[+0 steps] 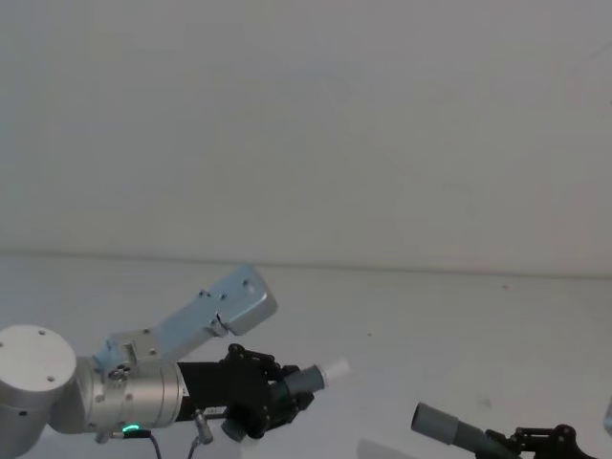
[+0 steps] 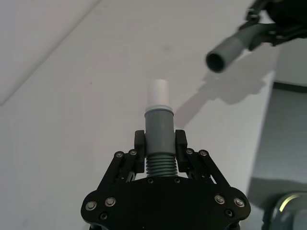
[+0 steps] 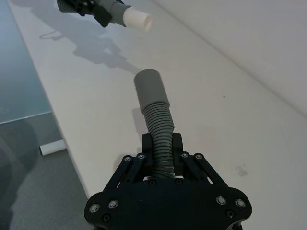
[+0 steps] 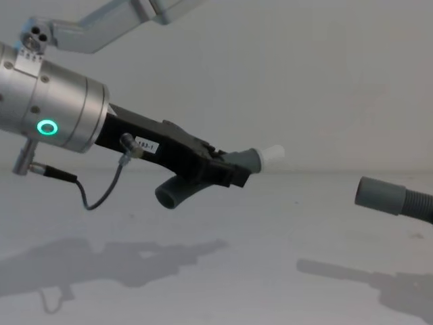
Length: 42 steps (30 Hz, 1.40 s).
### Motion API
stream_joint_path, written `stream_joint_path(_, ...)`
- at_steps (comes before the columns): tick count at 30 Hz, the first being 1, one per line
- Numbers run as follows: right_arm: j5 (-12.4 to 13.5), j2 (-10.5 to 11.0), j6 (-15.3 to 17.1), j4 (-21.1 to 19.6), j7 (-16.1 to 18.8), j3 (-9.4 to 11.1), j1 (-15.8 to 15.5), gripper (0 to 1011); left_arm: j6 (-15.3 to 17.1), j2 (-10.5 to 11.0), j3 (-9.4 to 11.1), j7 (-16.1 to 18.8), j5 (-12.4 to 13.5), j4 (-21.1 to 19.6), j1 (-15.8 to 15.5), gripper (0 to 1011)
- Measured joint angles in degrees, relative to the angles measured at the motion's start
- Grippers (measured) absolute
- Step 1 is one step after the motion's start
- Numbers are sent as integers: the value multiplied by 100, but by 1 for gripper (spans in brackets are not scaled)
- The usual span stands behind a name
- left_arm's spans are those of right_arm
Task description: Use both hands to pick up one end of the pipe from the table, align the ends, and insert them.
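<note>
Pipe [image 1: 302, 381] is in two pieces, both held clear of the surface [image 1: 430, 320]. The left pincer [image 2: 159, 143] is clamped on the cuff of the white-tipped piece [image 2: 159, 122], just where its ribs begin. The right pincer [image 3: 162, 146] is clamped on the ribs of the hollow-cuffed piece [image 3: 156, 117]. Gripping back from the tips leaves both ends projecting free for mating. The ends face roughly toward each other but are well apart, and the chest view shows the white tip higher than the mouth. Judgement: alignment incomplete, insertion not yet begun.
</note>
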Motion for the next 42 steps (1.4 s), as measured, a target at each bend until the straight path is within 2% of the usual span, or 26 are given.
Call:
stream_joint_path(7, 63, 121, -279, -5, 133, 19, -50, 204, -3, 235, 172, -580, -131, -203, -151, 327)
stream_joint_path(17, 205, 231, -549, 54, 373, 6, -23, 204, 67, 382, 395, -1134, -237, -273, -373, 327)
stream_joint_path(22, 297, 288, -675, 103, 540, -15, 6, 204, 91, 407, 493, -1299, -256, -255, -490, 327)
stream_joint_path(32, 595, 452, -967, 194, 1012, -44, 29, 204, 111, 396, 607, -1415, -262, -175, -656, 327)
stream_joint_path(42, 745, 537, -1090, 217, 1211, -50, 15, 204, 100, 343, 701, -1495, -288, -98, -770, 327)
